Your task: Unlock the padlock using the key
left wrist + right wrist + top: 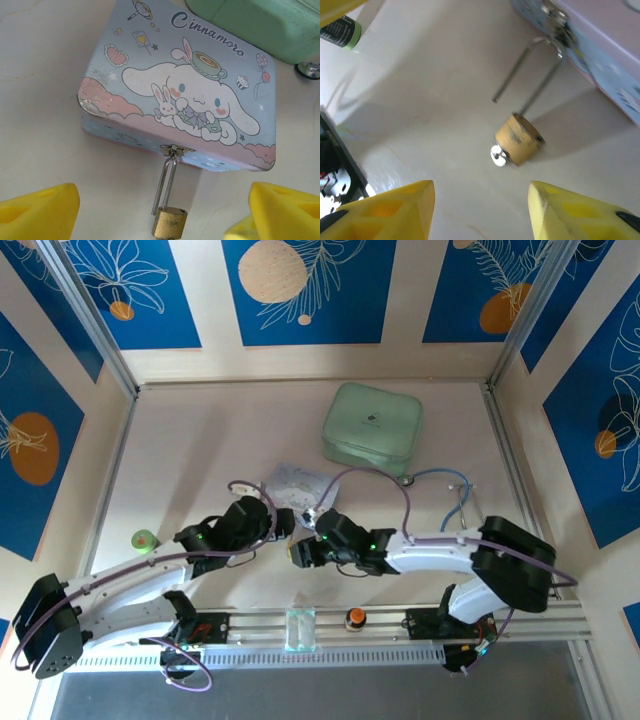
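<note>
Small brass-bodied padlock (519, 139) lay on the pale counter (420, 125), its thin silver shackle (541, 85) hooked through the latch of the pale-blue cartoon tin (105, 85); one shackle leg stood free. A tiny silvery key (497, 155), apparently, protruded from the padlock's base. Both the left hand (161, 212) and the right hand (481, 205) were spread, holding nothing.

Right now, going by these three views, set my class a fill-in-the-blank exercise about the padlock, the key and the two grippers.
1. The padlock hangs from the clasp of a cartoon tin coloured pale ____.
2. One end of its shackle stands ____ of the brass body.
3. The key is pushed into the padlock's ____.
4. The left gripper and the right gripper both stand ____, holding nothing.

Missing words: blue; out; keyhole; open.
</note>
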### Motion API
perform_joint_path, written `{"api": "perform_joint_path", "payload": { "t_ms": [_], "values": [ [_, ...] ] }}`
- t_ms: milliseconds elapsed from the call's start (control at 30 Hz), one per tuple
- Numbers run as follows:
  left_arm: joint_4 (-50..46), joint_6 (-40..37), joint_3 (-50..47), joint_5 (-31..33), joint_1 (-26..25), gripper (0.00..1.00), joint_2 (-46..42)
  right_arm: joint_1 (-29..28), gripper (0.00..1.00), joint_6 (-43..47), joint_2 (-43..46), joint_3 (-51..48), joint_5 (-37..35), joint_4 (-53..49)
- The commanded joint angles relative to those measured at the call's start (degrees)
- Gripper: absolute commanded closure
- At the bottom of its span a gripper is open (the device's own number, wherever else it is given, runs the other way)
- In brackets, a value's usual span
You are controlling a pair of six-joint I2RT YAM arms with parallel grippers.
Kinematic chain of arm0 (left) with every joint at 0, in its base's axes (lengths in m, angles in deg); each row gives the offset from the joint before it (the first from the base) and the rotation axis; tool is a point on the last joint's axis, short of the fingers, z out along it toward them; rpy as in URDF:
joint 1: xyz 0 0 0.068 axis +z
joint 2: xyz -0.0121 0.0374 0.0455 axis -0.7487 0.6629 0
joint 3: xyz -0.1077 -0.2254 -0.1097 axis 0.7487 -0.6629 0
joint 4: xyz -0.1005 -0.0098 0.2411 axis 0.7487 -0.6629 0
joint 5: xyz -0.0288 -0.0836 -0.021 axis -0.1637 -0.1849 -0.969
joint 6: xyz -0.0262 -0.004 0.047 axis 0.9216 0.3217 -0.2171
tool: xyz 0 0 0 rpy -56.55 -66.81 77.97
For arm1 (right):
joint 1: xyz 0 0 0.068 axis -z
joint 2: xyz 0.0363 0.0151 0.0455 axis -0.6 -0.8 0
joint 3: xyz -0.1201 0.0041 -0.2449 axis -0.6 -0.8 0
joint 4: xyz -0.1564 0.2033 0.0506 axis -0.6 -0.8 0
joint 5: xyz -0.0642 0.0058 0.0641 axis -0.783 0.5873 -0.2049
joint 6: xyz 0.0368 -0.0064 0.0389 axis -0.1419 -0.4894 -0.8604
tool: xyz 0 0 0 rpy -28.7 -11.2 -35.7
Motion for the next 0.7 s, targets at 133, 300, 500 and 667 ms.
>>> {"api": "perform_joint_path", "payload": {
  "t_ms": [133, 300, 500, 667],
  "values": [
    [3.2, 0.9, -3.7, -4.0, 0.6, 0.12, -1.8, 1.9, 0.49, 0.3, -8.8, 8.6, 0.1, -6.0],
    [3.3, 1.4, -4.7, -3.6, 0.6, 0.11, -2.9, 2.8, 0.51, 0.8, -10.1, 9.5, -1.6, -7.0],
    [4.3, 1.8, -5.3, -3.2, 0.6, 0.11, -3.1, 3.5, 0.51, 0.2, -13.0, 10.4, 0.9, -5.9],
    [5.2, 2.1, -6.1, -3.3, 0.6, 0.11, -4.5, 3.2, 0.52, -0.5, -14.7, 11.1, -0.7, -7.2]
  ]
}}
